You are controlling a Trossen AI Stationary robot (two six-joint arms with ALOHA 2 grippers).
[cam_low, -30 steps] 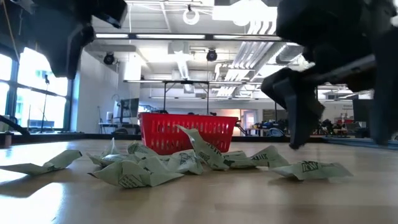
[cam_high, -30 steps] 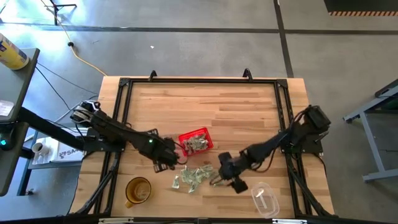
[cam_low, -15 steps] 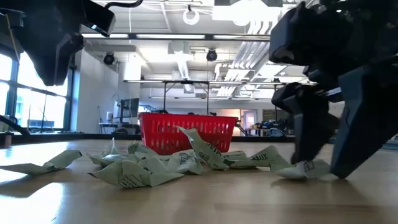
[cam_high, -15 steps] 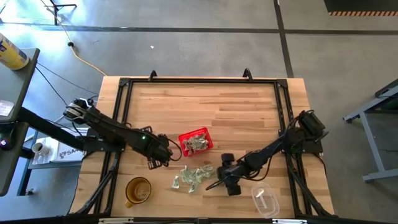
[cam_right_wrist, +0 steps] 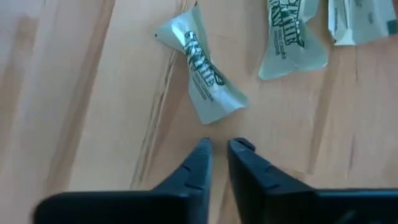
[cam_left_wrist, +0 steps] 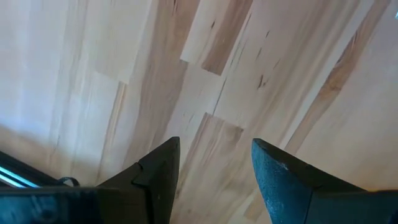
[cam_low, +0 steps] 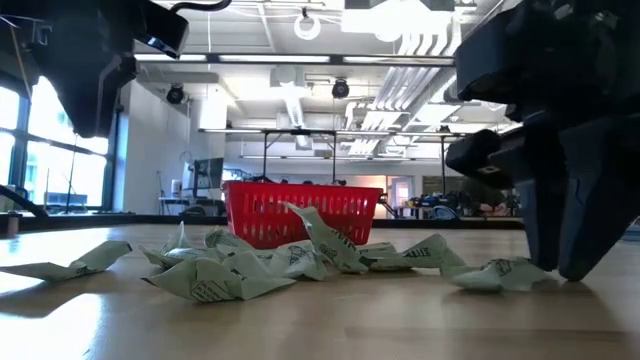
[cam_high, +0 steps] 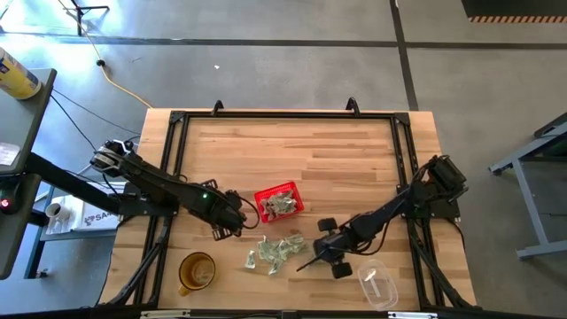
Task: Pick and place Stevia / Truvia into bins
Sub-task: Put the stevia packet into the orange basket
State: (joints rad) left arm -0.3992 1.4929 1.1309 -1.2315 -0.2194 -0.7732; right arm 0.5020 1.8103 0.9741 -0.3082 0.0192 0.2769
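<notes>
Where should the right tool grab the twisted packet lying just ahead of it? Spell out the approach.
Grip the twisted packet at its pinched waist, coming straight down from above. It lies flat on the table, flaring at both ends, so the narrow middle probably fits best between the fingers. The right tool, nearly shut, likely needs opening first.

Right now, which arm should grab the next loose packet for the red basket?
Right. Its gripper is down at the table beside a twisted packet, fingers nearly closed and empty. The left gripper is open over bare wood beside the basket.
</notes>
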